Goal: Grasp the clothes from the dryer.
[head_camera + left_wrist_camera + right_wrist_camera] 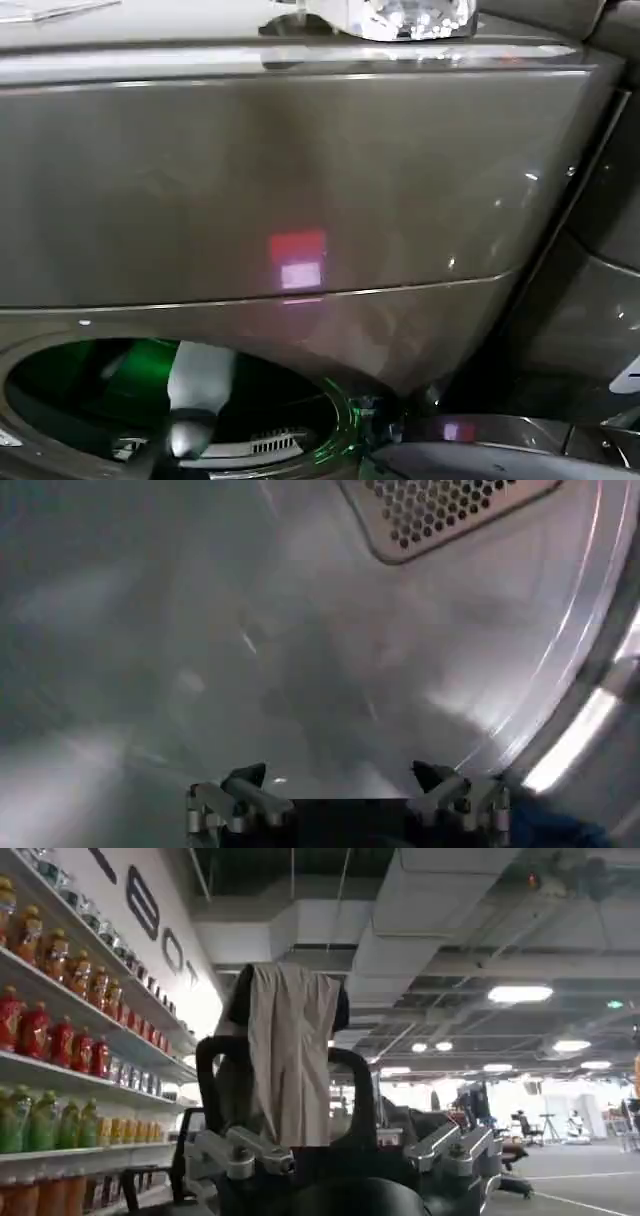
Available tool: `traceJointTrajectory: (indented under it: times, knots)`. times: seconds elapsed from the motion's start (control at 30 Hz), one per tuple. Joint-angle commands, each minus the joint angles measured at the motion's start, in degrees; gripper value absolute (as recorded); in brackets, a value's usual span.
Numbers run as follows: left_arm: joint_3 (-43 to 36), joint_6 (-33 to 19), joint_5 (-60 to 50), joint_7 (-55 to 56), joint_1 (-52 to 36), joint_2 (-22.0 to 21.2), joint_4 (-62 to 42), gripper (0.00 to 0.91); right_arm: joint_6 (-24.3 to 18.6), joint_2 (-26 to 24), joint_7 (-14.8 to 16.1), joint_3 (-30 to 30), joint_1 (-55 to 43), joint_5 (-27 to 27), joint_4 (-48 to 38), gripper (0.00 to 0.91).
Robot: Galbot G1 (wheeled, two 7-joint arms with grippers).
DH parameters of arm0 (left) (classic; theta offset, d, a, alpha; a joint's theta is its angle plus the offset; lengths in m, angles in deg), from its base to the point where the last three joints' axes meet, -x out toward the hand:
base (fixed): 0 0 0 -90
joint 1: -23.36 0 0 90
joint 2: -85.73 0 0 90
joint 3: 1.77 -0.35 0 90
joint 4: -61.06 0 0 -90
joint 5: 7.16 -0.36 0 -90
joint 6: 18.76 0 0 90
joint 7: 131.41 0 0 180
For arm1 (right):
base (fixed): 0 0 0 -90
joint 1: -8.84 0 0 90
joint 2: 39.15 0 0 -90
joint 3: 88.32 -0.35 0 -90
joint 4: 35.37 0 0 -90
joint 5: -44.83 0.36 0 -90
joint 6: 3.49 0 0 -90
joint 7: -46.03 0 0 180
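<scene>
— While the left end effector (pixel 345 780) sits inside the steel drum (pixel 300 660) with fingers spread and nothing between them, how far along is the job?

— Hardly begun, I judge. A dark blue scrap, likely the clothes (pixel 555 825), lies just right of it, ungrasped. The left arm (pixel 195 395) reaches through the dryer (pixel 300 200) port.

— And the right end effector (pixel 340 1158)?

— Idle, spread wide, empty, away from the dryer.

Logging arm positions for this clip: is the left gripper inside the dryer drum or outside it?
Inside. The left gripper has its fingers spread open against the dryer drum's steel wall.
</scene>
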Motion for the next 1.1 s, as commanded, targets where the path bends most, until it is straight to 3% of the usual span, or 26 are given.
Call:
traceJointTrajectory:
  times: [0.03, 0.2, 0.3, 0.57, 1.07, 1.1]
  knots:
    - [0.68, -6.81, 1.55, -6.88, -1.14, 0.66, -3.70, 0.907, -0.37, 0.34, 0.03, 0.67, -0.22, -0.30, 0.14, 0.907]
    - [0.52, -6.12, 1.70, -2.35, -0.62, 0.87, -4.58, 0.907, -0.76, 0.60, 0.06, 1.28, -0.51, -0.72, 0.24, 0.907]
    - [0.23, -5.43, -1.25, 7.95, -0.80, 0.84, -5.95, 0.907, -1.08, 0.83, 0.09, 1.64, -0.61, -1.02, 0.12, 0.907]
    - [-0.45, -4.45, -3.60, 21.07, -2.92, 0.72, -10.71, 0.907, -1.61, 1.22, 0.08, 2.73, -1.10, -1.64, 0.06, 0.907]
    - [-0.87, -9.67, 2.30, 15.66, -1.15, 0.74, -15.67, 0.907, -2.57, 1.64, 0.06, 4.87, -2.27, -3.14, -0.13, 0.907]
    - [-0.86, -9.67, 2.82, 15.04, -1.04, 0.72, -15.42, 0.660, -2.58, 1.66, 0.05, 4.89, -2.31, -3.19, -0.10, 0.907]
